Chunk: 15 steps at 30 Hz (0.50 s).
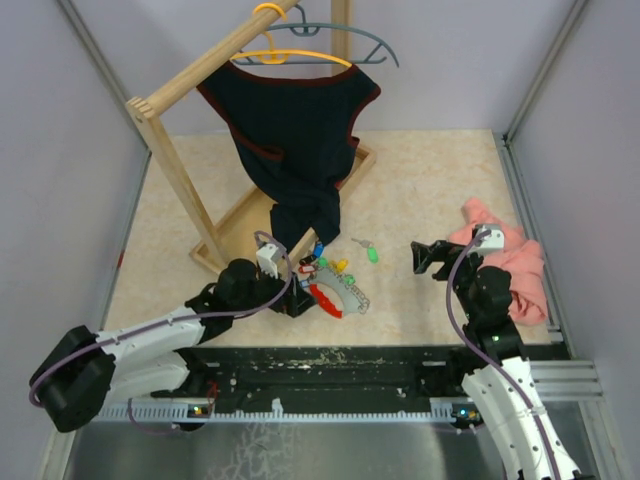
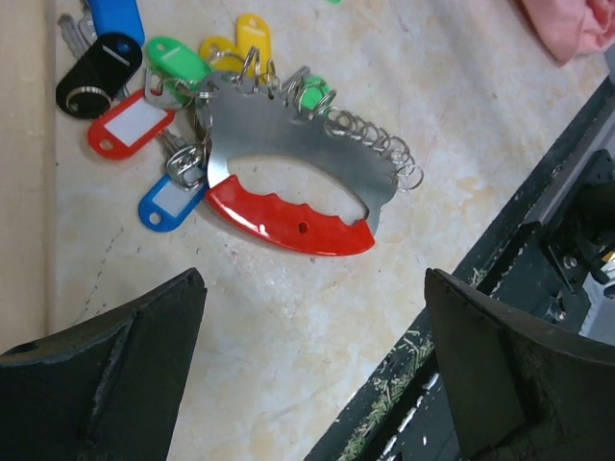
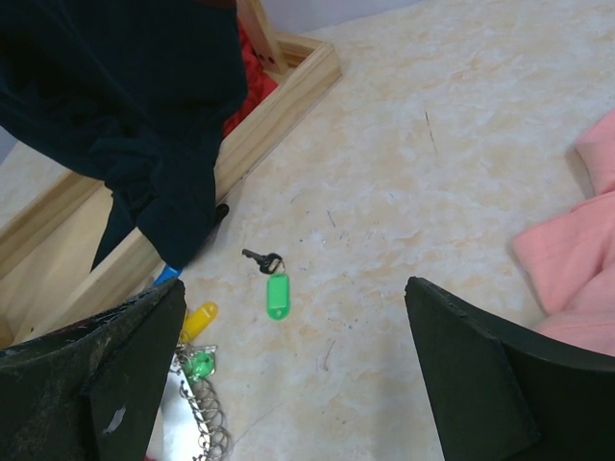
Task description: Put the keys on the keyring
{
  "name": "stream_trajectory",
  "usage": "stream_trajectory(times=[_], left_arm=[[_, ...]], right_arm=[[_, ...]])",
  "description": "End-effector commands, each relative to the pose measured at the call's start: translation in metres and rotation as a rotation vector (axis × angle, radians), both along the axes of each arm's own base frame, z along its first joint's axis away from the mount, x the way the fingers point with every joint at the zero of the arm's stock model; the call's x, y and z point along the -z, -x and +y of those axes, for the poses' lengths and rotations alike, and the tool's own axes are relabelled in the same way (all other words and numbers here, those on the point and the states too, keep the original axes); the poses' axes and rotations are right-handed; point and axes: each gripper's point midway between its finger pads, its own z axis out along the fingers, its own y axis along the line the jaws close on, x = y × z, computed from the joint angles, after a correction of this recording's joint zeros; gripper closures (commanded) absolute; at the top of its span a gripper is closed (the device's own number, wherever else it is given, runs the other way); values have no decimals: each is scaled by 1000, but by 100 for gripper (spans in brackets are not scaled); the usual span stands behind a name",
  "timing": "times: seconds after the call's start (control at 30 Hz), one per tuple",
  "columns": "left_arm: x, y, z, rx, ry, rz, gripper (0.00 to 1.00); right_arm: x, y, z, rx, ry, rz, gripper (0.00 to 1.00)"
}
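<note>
The keyring (image 2: 288, 173) is a flat metal oval with a red grip, lying on the table just beyond my open left gripper (image 2: 314, 288). Several keys with coloured tags cluster at its far end: green (image 2: 178, 60), yellow (image 2: 252, 36), red (image 2: 130, 123) and blue (image 2: 168, 200). In the top view the keyring (image 1: 338, 295) lies right of the left gripper (image 1: 300, 297). One loose key with a green tag (image 3: 276, 293) lies alone on the table, in front of my open right gripper (image 3: 295, 293). That key (image 1: 372, 254) is left of the right gripper (image 1: 425, 257). Both grippers hold nothing.
A wooden clothes rack (image 1: 180, 170) stands at the back left with a dark garment (image 1: 295, 130) hanging down to the keys. A yellow hanger (image 1: 290, 55) and a grey one (image 1: 350, 40) hang on it. A pink cloth (image 1: 510, 260) lies at the right. The table's dark front rail (image 2: 538, 240) is near the keyring.
</note>
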Motion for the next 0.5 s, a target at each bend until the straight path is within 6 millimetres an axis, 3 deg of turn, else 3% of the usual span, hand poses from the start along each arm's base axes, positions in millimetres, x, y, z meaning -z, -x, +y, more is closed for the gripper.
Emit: stream_trajectory(times=[0.0,0.23,0.47], left_arm=[[8,-9,1,-61,-47,53,0],[27,-45,30,-270,-200,-3,0],[50,-73,47,-391,-311,7,1]], right_arm=[[-12,-1,4,-19,-3,-53,3],[-12,-1,5,-26,-10,-56,3],[-13,0,7,-37,-13,-59,3]])
